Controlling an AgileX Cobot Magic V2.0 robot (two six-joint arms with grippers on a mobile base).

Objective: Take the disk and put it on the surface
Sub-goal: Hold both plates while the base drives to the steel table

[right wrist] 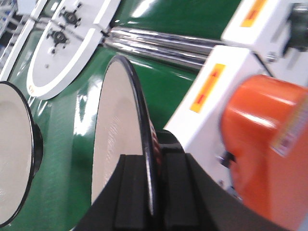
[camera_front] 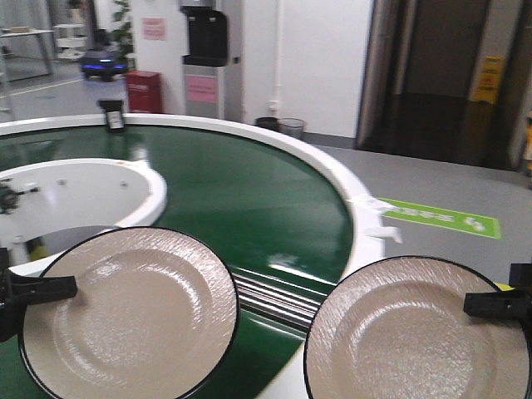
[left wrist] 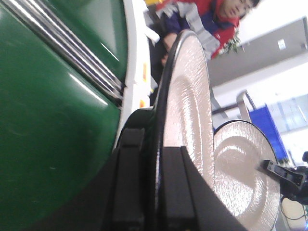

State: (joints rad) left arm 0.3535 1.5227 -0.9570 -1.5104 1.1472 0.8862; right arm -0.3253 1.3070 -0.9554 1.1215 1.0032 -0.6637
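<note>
In the front view, our left gripper [camera_front: 41, 289] is clamped on the left edge of the left disk [camera_front: 129, 312], which sits near us over the green belt [camera_front: 249, 199]. Our right gripper [camera_front: 495, 303] pinches the right edge of the right disk [camera_front: 416, 332], near right, by the belt's white outer rim [camera_front: 345, 187].

In the left wrist view, the left disk [left wrist: 187, 120] stands edge-on between the jaws, gripped firmly, with the right disk [left wrist: 245, 178] beyond it.

In the right wrist view, the right disk [right wrist: 118, 130] is likewise held tight at its rim, with the steel rollers [right wrist: 163, 45] farther off.

We judge the grab done and the carry in hand. The dark surface shows in none of these views, so the next move calls for swinging both disks clear of the belt, finding that top, lowering them flat and then letting go.
</note>
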